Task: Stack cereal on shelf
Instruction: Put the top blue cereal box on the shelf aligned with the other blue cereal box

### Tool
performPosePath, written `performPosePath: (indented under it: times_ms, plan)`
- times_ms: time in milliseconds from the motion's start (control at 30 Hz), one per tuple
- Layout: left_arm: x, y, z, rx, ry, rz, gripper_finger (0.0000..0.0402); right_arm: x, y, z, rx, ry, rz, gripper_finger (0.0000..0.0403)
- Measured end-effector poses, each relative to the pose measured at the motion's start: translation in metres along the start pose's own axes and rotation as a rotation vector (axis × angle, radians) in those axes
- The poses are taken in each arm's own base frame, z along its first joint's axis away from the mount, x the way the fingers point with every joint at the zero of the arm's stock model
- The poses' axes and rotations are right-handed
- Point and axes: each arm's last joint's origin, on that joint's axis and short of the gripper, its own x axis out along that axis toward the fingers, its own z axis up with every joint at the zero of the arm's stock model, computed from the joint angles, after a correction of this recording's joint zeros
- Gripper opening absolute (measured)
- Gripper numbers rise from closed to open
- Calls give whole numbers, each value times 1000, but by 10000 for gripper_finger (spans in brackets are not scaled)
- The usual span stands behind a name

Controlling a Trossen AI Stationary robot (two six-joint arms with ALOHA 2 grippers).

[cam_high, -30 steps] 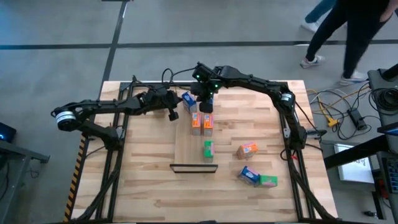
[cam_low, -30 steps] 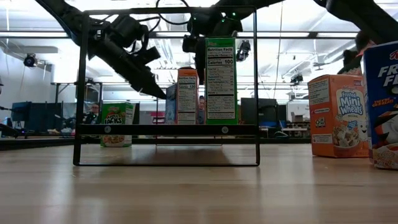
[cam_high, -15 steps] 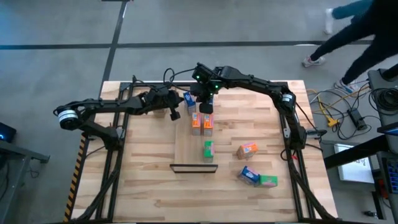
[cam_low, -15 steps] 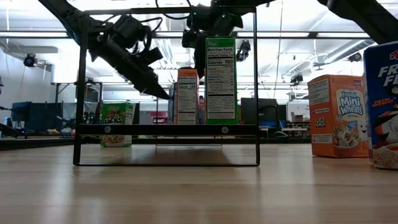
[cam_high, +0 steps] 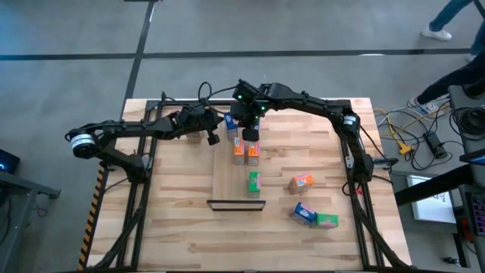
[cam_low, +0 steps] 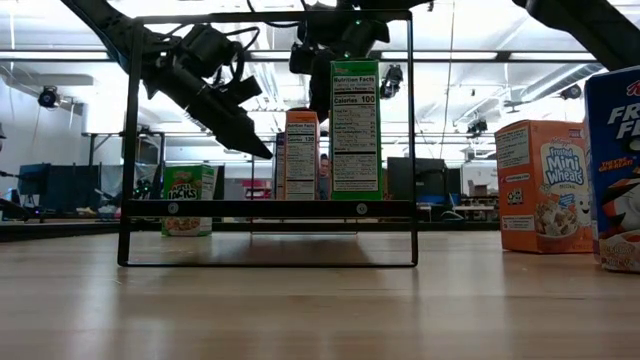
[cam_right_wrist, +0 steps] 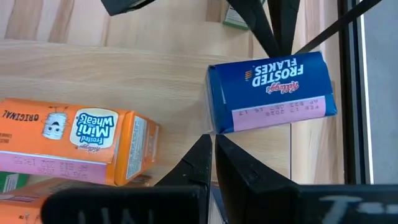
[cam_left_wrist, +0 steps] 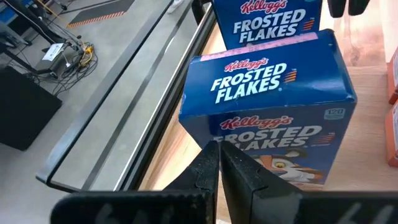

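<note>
Two blue Frosted Flakes boxes (cam_high: 230, 122) stand upright at the far end of the light wood shelf (cam_high: 227, 182). Two orange Mini Wheats boxes (cam_high: 246, 150) stand just nearer, and a green box (cam_high: 254, 182) stands mid-shelf. My left gripper (cam_left_wrist: 217, 148) is shut, its tips at the nearer blue box (cam_left_wrist: 273, 112). In the low view it (cam_low: 262, 152) slants down from the left. My right gripper (cam_right_wrist: 212, 138) is shut, above the boxes, its tips by a corner of a blue box's top (cam_right_wrist: 270, 90). My left gripper's shut fingertips (cam_left_wrist: 211, 149) stand against the upper part of the nearer blue box's printed face (cam_left_wrist: 249, 140), slanting down from the table's left. I cannot tell whether they touch it. The box stands upright on the shelf.
An orange box (cam_high: 301, 182), a blue box (cam_high: 303, 214) and a green box (cam_high: 327, 221) lie on the tabletop to the right of the shelf. Another green box (cam_low: 187, 213) stands far left in the low view. The shelf's dark metal lip (cam_high: 236, 204) is at its near end.
My left gripper has barely moved, staying shut. My right gripper has risen slightly above the boxes. The blue box by my left gripper has turned a little; the other boxes have stayed where they were.
</note>
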Motion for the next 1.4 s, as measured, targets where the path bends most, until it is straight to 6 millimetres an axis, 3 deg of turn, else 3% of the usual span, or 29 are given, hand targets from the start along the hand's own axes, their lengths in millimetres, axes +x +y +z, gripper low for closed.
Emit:
performPosePath:
  times_ms: [500, 800, 1400]
  plan:
    - [0, 1, 3, 4, -26, 11, 0, 1, 4, 5, -26, -26, -9, 12]
    - [0, -2, -5, 6, 56, -22, 0, 0, -5, 2, -23, 1, -96, 12]
    - [4, -2, -5, 4, 34, -13, 0, 11, -4, 2, -33, -40, -97, 12]
